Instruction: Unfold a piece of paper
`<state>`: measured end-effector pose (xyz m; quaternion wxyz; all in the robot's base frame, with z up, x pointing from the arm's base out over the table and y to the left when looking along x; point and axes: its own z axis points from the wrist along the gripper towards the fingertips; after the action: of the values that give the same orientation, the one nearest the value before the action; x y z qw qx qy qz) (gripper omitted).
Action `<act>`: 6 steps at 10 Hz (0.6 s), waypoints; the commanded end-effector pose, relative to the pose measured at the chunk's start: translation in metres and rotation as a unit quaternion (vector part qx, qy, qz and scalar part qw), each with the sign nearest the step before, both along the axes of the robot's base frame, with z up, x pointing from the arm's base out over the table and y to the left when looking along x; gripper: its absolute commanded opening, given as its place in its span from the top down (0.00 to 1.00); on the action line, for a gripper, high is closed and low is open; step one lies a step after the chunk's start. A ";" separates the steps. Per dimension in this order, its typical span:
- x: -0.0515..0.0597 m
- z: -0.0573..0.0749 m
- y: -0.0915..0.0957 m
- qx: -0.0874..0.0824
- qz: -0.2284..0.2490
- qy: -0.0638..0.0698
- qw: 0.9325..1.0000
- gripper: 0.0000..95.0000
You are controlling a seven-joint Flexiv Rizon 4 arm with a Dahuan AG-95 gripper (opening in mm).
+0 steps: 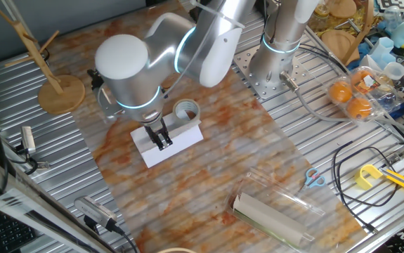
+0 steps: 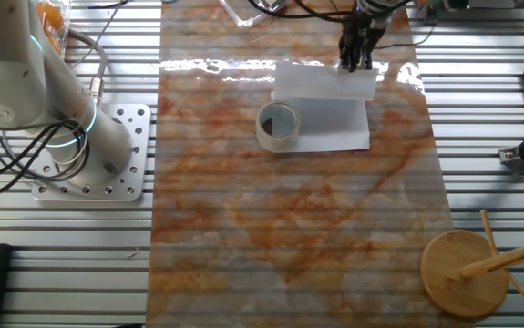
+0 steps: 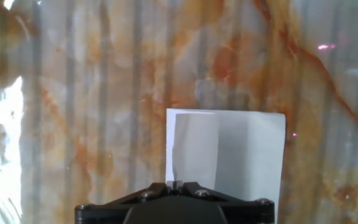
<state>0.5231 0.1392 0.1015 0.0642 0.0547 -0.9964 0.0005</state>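
Observation:
The piece of paper (image 1: pixel 182 138) is a white sheet lying on the marbled mat, next to a tape roll. In the other fixed view the piece of paper (image 2: pixel 330 123) has one flap raised off the lower half. In the hand view the piece of paper (image 3: pixel 241 155) shows a vertical crease and one panel rising toward the jaws. My gripper (image 1: pixel 164 143) stands over the sheet's edge, with the jaws shut on the raised flap. It also shows in the other fixed view (image 2: pixel 353 64) and in the hand view (image 3: pixel 177 184).
A tape roll (image 1: pixel 185 111) touches the paper's far side. A wooden stand (image 1: pixel 60 91) is at the left. A beige roll in a clear sleeve (image 1: pixel 272 214), blue scissors (image 1: pixel 315 178) and cables lie at the right. A second arm's base (image 1: pixel 275 70) stands behind.

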 end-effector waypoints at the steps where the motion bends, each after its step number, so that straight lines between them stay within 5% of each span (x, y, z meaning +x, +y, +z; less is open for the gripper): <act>1: -0.001 0.001 0.000 -0.007 0.001 0.007 1.000 1.00; 6: -0.008 -0.010 0.054 -0.022 -0.043 0.005 0.999 1.00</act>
<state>0.5161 0.1926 0.0924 0.0743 0.0183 -0.9969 0.0176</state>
